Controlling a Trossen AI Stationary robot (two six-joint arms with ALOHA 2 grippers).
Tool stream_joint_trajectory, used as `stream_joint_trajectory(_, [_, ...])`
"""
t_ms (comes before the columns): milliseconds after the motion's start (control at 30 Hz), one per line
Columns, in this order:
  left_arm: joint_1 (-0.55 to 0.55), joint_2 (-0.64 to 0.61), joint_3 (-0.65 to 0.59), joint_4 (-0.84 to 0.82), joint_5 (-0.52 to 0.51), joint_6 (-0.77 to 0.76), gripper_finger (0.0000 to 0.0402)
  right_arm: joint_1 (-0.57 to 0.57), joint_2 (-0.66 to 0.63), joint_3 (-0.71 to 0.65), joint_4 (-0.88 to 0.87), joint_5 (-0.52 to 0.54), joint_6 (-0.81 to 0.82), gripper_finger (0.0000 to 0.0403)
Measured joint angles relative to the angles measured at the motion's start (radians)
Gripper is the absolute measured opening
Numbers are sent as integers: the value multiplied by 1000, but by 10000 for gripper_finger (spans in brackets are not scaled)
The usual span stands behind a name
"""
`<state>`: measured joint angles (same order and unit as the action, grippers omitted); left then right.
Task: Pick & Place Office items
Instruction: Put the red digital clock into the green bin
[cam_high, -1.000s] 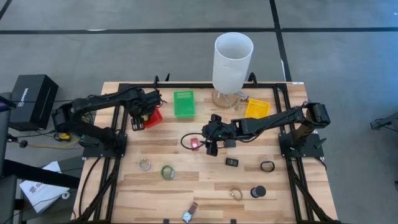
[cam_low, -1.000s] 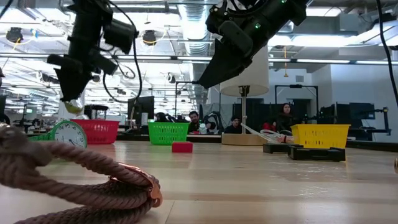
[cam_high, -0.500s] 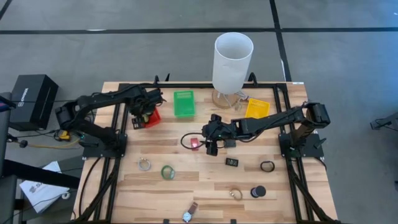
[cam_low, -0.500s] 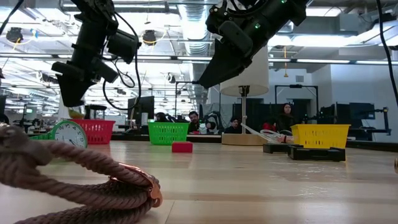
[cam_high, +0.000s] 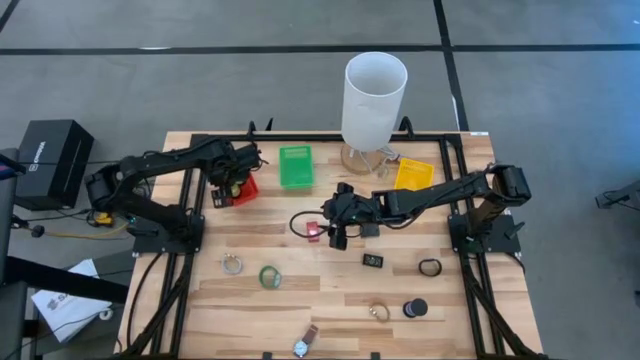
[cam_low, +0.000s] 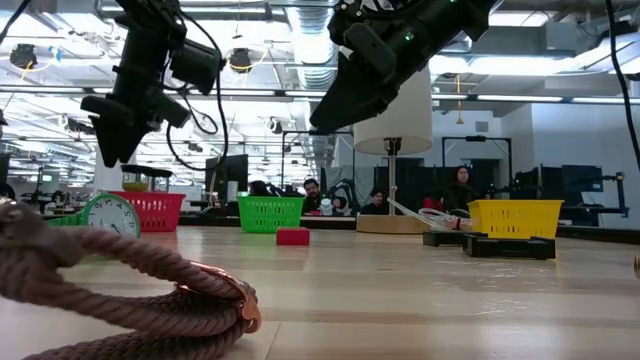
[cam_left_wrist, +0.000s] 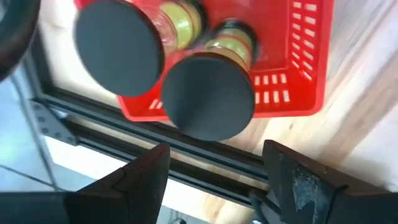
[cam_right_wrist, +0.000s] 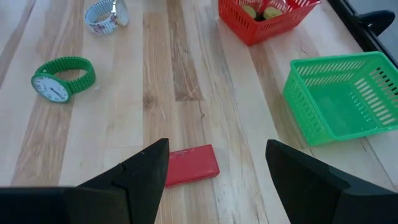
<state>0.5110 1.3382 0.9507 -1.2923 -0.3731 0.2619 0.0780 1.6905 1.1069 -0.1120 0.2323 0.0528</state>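
Observation:
My left gripper (cam_high: 228, 186) (cam_left_wrist: 214, 186) hangs open over the red bin (cam_left_wrist: 308, 68). In the bin stand two black-lidded cylinders (cam_left_wrist: 208, 96) (cam_left_wrist: 119, 46), clear of the fingers. My right gripper (cam_high: 335, 228) (cam_right_wrist: 214, 180) hovers open, slanting down above the table's middle. A flat red block (cam_right_wrist: 189, 167) (cam_high: 314, 232) lies on the wood just ahead of its fingertips. Other office items lie on the near half: a green wristwatch (cam_right_wrist: 62, 79) (cam_high: 268, 277), a silver one (cam_right_wrist: 107, 15), a black block (cam_high: 372, 260), a black ring (cam_high: 429, 267) and a black cylinder (cam_high: 415, 307).
The green bin (cam_high: 295, 166) and yellow bin (cam_high: 414, 174) stand along the far side with the tall white cylinder (cam_high: 375, 95) between them. A twisted cord bracelet (cam_low: 130, 290) lies close to the low camera. Black rails (cam_left_wrist: 186, 162) frame the table. People sit in the room behind.
My left gripper has opened and let go of a black-lidded cylinder that hung between its fingers above the red bin. The cylinder has dropped and now stands in the bin beside the other one. My right gripper has turned a little and risen slightly.

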Motion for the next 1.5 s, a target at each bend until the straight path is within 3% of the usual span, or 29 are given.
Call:
stream_joint_trajectory(467, [-134,-291,0,14,-38,-89,250,0,0,0,1,0,0,260])
stream_joint_trajectory(700, [-225,-390,0,158,-38,-164,250,0,0,0,1,0,0,260])
stream_joint_trajectory(1200, [-459,-376,-2,517,31,-368,250,16,0,0,-15,0,0,260])
stream_joint_trajectory(1500, [-549,-372,-180,846,31,-372,250,65,0,0,-48,0,-2,260])
